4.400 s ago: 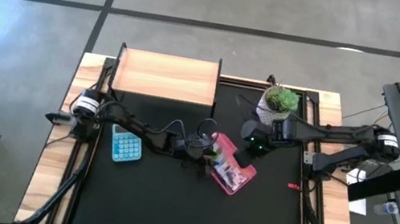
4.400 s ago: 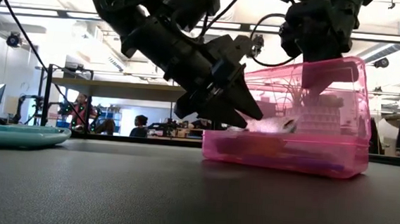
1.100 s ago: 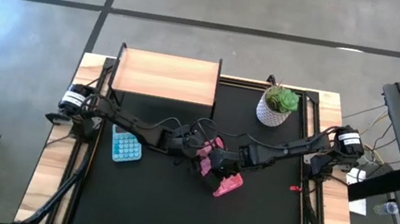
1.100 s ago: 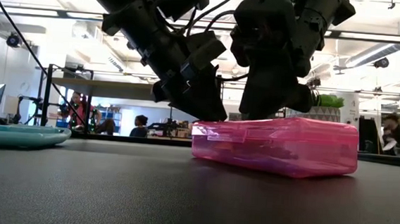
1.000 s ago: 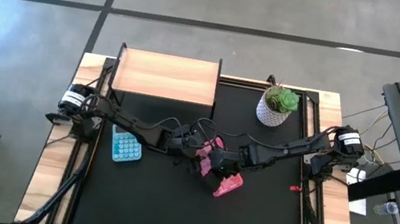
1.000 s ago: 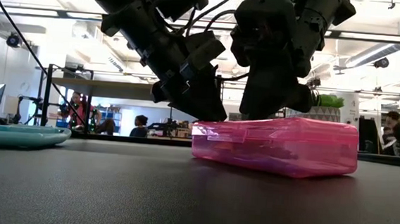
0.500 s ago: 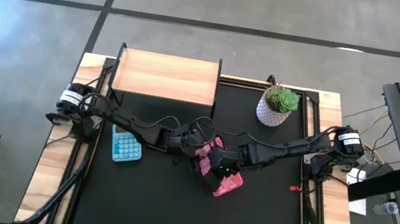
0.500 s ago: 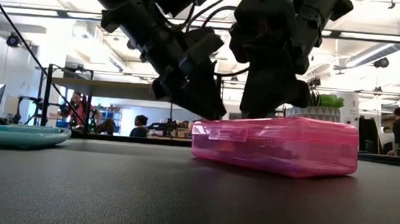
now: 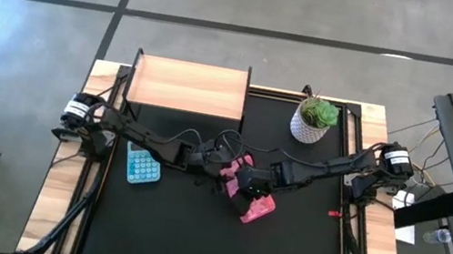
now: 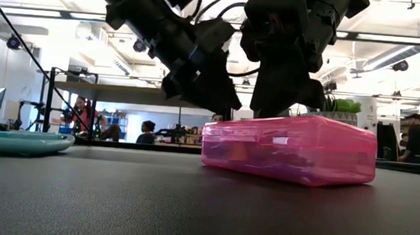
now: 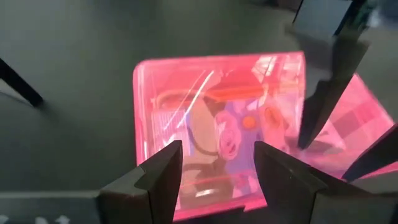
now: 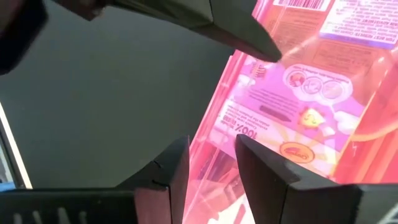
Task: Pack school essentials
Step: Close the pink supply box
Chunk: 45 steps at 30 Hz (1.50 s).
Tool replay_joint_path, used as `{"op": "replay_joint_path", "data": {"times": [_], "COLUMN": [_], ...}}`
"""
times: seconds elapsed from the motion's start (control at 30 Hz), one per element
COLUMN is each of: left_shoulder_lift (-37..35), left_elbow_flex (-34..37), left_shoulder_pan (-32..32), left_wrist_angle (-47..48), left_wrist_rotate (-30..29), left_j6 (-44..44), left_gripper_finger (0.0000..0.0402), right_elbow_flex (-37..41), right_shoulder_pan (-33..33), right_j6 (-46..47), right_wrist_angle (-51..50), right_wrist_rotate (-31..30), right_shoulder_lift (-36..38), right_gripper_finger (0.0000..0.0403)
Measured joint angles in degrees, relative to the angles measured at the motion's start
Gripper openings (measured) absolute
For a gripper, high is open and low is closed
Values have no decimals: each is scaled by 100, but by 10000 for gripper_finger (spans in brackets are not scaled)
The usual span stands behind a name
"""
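Note:
A pink see-through case (image 9: 256,206) lies shut and flat on the black mat near the table's middle (image 10: 289,149). Through its lid (image 11: 217,124) I see printed card and dim shapes, but I cannot tell scissors, pens or eraser apart. My left gripper (image 9: 220,167) hovers open over the case's left end (image 11: 217,152), its fingers (image 10: 222,103) slanting down. My right gripper (image 9: 248,186) stands open over the lid's edge, pointing down (image 10: 277,107). My left gripper: whether its fingertips (image 10: 229,113) touch the lid's left edge cannot be told. My right gripper comes at the case from above, and one fingertip (image 11: 305,140) reaches the top of the lid (image 11: 280,134). The case rests flat on the mat.
A teal calculator (image 9: 142,166) lies left of the case. A wooden box (image 9: 187,86) sits at the far edge and a potted plant (image 9: 314,120) at the far right. A small red thing (image 9: 332,211) lies near the right rim. People show in the room behind.
The left gripper has drawn a little toward the table's left and up from the case. The front clasp tab that stood out on the case a second ago no longer shows, and the lid lies flush. The case has stayed in place.

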<state>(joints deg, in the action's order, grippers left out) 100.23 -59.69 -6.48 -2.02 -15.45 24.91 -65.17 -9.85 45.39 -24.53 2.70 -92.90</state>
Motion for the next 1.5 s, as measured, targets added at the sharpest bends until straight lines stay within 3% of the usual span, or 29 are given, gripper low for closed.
{"op": "replay_joint_path", "data": {"times": [0.57, 1.1, 1.5], "left_shoulder_lift": [164, 457, 465], "left_elbow_flex": [283, 320, 337], "left_shoulder_pan": [-63, -66, -63], "left_wrist_angle": [-126, -155, -214], "left_wrist_rotate": [37, -2, 3], "left_j6": [-196, -176, -168], "left_gripper_finger": [183, 183, 183], "right_elbow_flex": [292, -294, -265], "right_shoulder_pan": [-3, -49, -138], "right_j6": [-32, -170, -179], "right_wrist_angle": [127, 153, 337], "right_wrist_rotate": [-138, -85, -263], "right_shoulder_lift": [9, 11, -295], "right_gripper_finger": [123, 123, 119]}}
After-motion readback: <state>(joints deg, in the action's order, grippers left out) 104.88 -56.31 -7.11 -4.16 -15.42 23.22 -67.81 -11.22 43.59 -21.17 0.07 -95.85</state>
